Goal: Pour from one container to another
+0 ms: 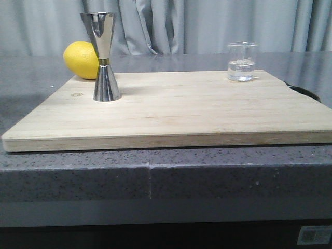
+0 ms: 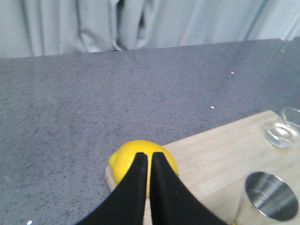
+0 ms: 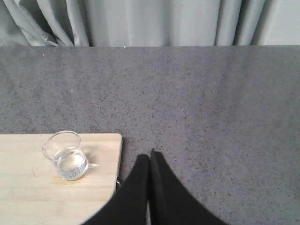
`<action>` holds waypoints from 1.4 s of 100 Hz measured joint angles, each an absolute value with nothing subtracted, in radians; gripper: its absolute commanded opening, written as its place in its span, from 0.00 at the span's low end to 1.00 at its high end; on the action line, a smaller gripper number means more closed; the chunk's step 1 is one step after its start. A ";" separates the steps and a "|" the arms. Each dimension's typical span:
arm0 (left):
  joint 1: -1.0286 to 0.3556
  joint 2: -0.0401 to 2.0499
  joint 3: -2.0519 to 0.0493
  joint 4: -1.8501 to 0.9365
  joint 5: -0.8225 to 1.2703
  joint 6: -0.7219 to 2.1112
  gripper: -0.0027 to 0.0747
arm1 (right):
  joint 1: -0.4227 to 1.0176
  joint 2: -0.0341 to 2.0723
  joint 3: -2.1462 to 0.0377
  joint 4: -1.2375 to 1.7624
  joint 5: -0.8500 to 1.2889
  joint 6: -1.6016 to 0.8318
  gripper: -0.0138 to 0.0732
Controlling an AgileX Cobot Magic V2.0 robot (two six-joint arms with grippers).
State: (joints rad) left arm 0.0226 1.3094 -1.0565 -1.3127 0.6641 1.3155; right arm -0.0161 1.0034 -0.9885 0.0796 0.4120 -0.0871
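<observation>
Standing at the far right corner of the pale wooden cutting board [image 1: 171, 111], the small clear glass beaker [image 1: 242, 61] with a pouring lip and white graduation marks holds a shallow pool of clear liquid — light, stiff, smooth-walled and breakable, so it likely wants a gentle pinch across its straight sides, above the liquid line and away from the lip, which in the right wrist view points toward the board's left side. Glass this slick could slip or tip if squeezed too low or too hard. Its target, the tall shiny steel hourglass-shaped jigger [image 1: 103, 56] with a thin gold band at its waist, stands upright near the board's far left corner, well apart from the beaker, its open cup bright and apparently empty in the left wrist view; being top-heavy and narrow-waisted, it might topple if bumped. A yellow lemon [image 1: 81, 60] sits just behind it at the board's edge. The left claw [image 2: 150, 157] hangs short of the lemon with fingers pressed together, holding nothing; the right claw [image 3: 150, 157] is likewise closed and empty — over the grey speckled desk [image 3: 211, 103], just right of the board.
</observation>
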 measured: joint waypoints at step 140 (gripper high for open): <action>0.152 1.562 -1.039 -1.354 1.185 1.812 0.47 | -0.016 1.003 -0.910 0.080 0.423 -0.128 0.09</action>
State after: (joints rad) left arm 0.1521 1.5622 -1.0387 -1.3538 1.1853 1.8122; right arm -0.0161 1.0034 -0.9104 0.0796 0.4235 -0.1282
